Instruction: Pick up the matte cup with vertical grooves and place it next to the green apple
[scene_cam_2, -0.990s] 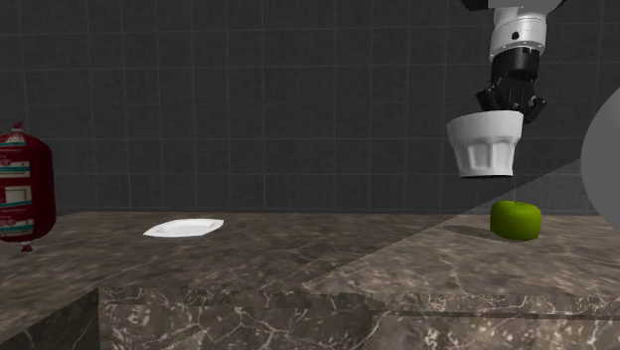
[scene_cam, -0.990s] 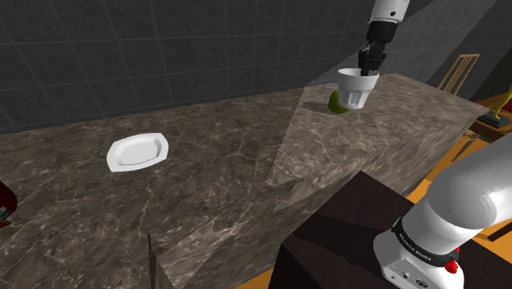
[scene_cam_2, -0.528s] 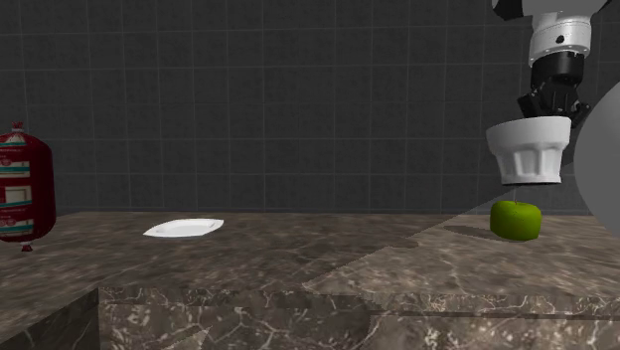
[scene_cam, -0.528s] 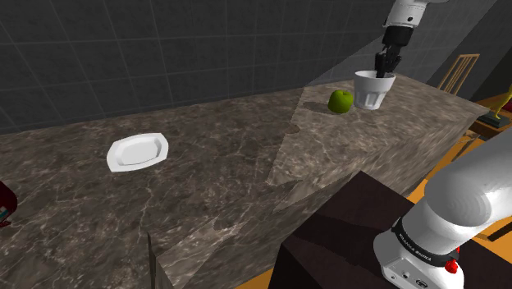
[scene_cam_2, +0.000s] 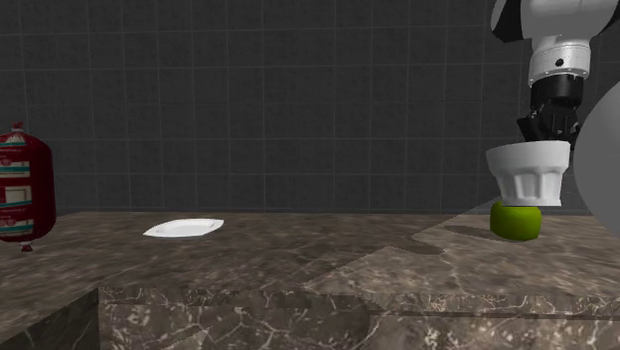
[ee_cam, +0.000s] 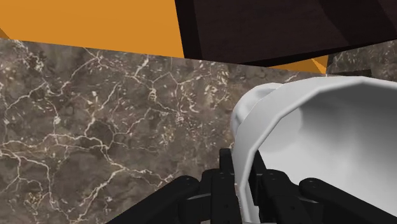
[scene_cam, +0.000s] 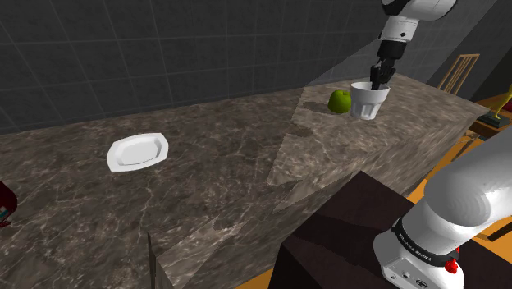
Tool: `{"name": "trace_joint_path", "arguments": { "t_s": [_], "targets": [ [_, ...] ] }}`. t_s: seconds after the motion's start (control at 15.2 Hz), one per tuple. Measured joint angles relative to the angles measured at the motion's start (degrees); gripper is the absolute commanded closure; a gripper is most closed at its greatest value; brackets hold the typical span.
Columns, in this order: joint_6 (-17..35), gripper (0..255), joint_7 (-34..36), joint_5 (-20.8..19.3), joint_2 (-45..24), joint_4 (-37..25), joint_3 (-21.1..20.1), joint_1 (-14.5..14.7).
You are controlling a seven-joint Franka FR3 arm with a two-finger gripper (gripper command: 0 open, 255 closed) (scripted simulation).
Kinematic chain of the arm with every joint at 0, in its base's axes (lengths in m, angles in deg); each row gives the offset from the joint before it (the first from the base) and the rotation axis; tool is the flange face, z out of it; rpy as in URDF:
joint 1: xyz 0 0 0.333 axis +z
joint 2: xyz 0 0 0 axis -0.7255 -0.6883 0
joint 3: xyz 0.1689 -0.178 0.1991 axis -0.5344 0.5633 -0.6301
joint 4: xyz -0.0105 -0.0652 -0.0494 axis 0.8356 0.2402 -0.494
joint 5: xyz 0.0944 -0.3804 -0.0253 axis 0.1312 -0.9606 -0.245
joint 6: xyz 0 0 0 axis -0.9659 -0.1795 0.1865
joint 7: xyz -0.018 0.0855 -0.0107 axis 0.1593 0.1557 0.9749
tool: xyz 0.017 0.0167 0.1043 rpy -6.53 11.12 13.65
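The white cup with vertical grooves (scene_cam: 368, 100) hangs low over the marble counter (scene_cam: 246, 164), just to the shoulder view's right of the green apple (scene_cam: 340, 101). My black gripper (scene_cam: 378, 80) is shut on the cup's rim, one finger inside the cup and one outside. In the second exterior view the cup (scene_cam_2: 529, 175) sits in front of the apple (scene_cam_2: 514, 222) and hides its top, with the gripper (scene_cam_2: 548, 121) above it. From the wrist, the cup (ee_cam: 312, 140) is clasped at its rim between the fingers (ee_cam: 224, 184), above the counter (ee_cam: 95, 121).
A white plate (scene_cam: 138, 151) lies on the counter far to the shoulder view's left. A dark red canister (scene_cam_2: 22, 185) stands at the second exterior view's left edge. The robot's dark stand (scene_cam: 345, 222) is at the lower right, and a wooden chair (scene_cam: 459, 74) stands beyond the counter.
The gripper carried the cup from over the apple to the shoulder view's right, then lowered it close to the counter beside the apple. The fingers stayed shut on the rim.
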Motion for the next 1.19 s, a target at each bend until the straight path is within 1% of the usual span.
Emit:
{"name": "trace_joint_path", "arguments": {
  "t_s": [1.19],
  "targets": [
    [13.9, 255, -2.16, 1.53, -4.44, 9.9, 0.88, -0.06]
  ]
}}
